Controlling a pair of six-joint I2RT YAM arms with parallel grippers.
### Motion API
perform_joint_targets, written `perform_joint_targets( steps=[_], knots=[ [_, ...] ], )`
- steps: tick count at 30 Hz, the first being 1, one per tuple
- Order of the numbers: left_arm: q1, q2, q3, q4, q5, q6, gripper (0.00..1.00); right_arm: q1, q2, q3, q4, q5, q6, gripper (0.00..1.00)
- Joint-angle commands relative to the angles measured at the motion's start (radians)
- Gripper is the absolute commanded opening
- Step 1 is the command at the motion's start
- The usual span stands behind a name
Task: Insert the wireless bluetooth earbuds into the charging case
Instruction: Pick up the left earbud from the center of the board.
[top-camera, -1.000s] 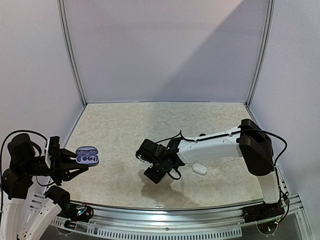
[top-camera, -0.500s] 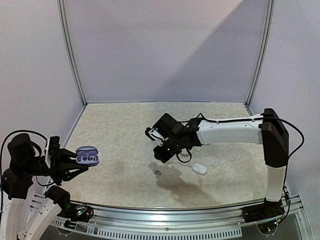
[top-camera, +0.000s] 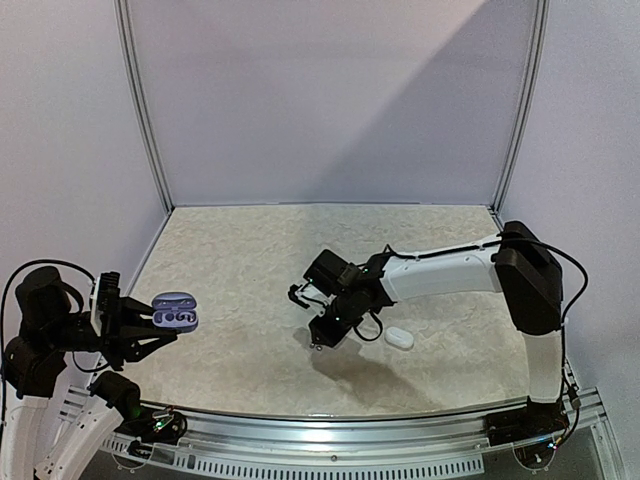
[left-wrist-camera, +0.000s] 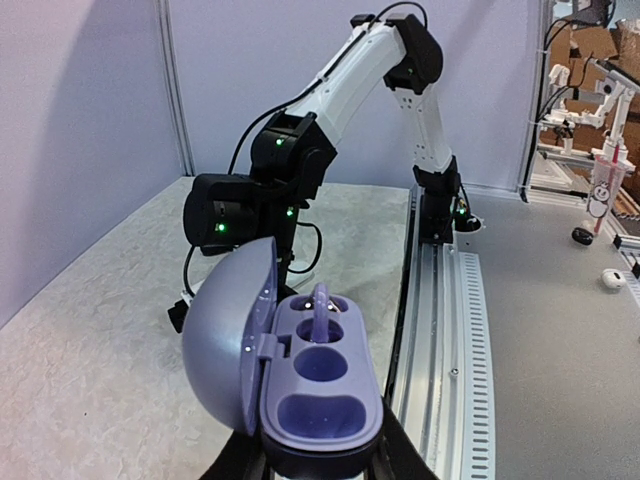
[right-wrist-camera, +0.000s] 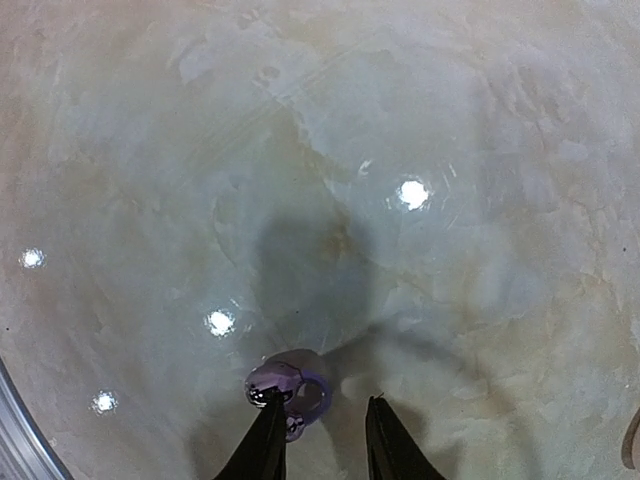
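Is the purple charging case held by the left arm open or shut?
Open. The purple charging case has its lid swung back to one side, and its inner pockets show.

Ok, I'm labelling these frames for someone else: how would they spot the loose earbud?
Follow the right arm down to its hand, low over the table. The earbud lies by one fingertip: a tiny glossy lavender pebble, far smaller than the white case nearby.

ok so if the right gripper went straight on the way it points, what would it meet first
Probably the lavender earbud, lying just ahead of the right gripper, off-centre by one finger. The table beneath it comes almost at once; depth is hard to judge here.
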Motion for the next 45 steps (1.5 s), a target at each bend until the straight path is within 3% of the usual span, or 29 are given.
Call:
perform_joint_targets(
  steps=[1, 16, 40, 45],
  knots=[
    [-0.010, 0.013, -0.009, 0.002, 0.002, 0.010, 0.00, 0.002, 0.019, -0.021, 0.017, -0.055, -0.014, 0.29],
    [-0.010, 0.010, -0.010, -0.001, 0.000, 0.012, 0.00, 0.019, 0.006, -0.038, 0.039, -0.134, -0.015, 0.29],
    [-0.010, 0.003, -0.010, 0.000, 0.002, 0.013, 0.00, 0.049, 0.013, -0.003, 0.011, -0.182, 0.017, 0.00],
    [-0.011, 0.002, -0.010, -0.001, 0.003, 0.015, 0.00, 0.060, -0.019, 0.044, -0.034, -0.135, 0.013, 0.00]
  ],
)
